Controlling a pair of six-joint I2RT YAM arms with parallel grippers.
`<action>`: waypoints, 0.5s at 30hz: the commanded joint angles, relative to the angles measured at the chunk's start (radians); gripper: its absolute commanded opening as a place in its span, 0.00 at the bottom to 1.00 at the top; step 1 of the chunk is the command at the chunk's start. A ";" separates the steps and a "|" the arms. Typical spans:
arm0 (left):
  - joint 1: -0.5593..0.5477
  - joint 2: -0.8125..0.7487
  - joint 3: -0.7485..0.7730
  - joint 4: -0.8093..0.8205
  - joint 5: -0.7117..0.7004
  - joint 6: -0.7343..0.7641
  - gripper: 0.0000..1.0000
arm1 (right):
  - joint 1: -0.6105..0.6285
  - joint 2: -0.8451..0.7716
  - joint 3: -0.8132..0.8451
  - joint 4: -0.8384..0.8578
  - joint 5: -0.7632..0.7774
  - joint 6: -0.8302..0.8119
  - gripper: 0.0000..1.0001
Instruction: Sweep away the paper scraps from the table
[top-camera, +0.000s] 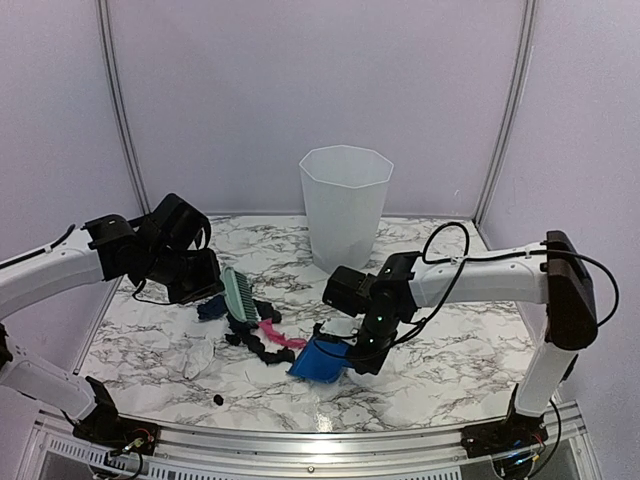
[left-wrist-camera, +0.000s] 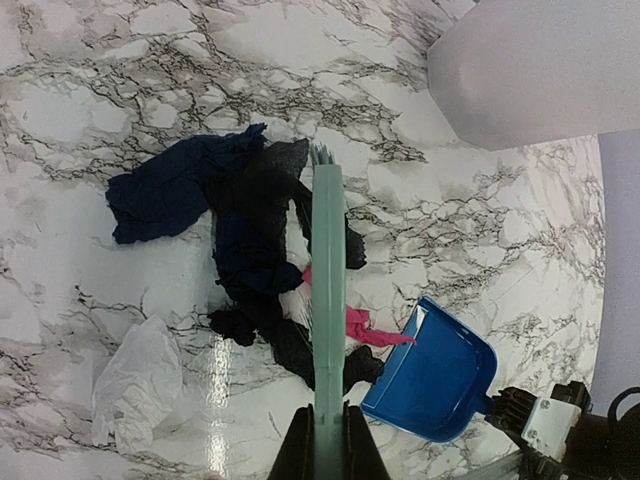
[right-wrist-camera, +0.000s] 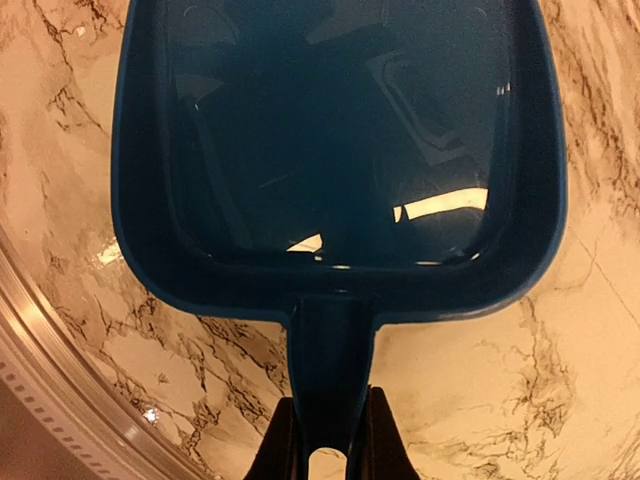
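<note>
The table (top-camera: 450, 360), white marble with grey veins, fills the space in front of the two arms. A tall translucent bin (top-camera: 345, 205) stands upright at its back.

The blue dustpan (top-camera: 318, 362) sits right of centre, tipped with its lip down on the marble. Its open mouth faces left and its handle runs back to the right. The right gripper (right-wrist-camera: 330, 430) has its jaws closed tight on that handle.

The pale green brush (left-wrist-camera: 328, 300) is clamped by its handle in the left gripper (left-wrist-camera: 327, 440). Its long axis runs straight out from the jaws, across the heap. Whether the bristles touch the table I cannot tell.

The paper scraps (top-camera: 255, 335) lie on the table between brush and dustpan, just left of the pan's mouth. They form a loose, dark, tangled band. Its long axis slants from far left to near right, towards the pan.

A navy piece (left-wrist-camera: 160, 195) marks the far-left end. A pink strip (left-wrist-camera: 365, 328) points at the pan and reaches nearly to its lip.

A crumpled white piece (left-wrist-camera: 135, 385) lies apart from the heap, nearer the front edge. One small black bit (top-camera: 218, 400) sits alone closer to that edge.
</note>
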 joint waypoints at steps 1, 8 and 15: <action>0.005 -0.018 0.052 -0.041 -0.045 0.054 0.00 | 0.011 0.035 0.064 0.018 0.104 -0.041 0.00; 0.019 0.062 0.140 -0.067 -0.151 0.164 0.00 | 0.011 0.040 0.078 0.060 0.138 -0.071 0.00; 0.033 0.280 0.312 -0.075 -0.228 0.328 0.00 | 0.011 0.039 0.054 0.062 0.159 -0.087 0.00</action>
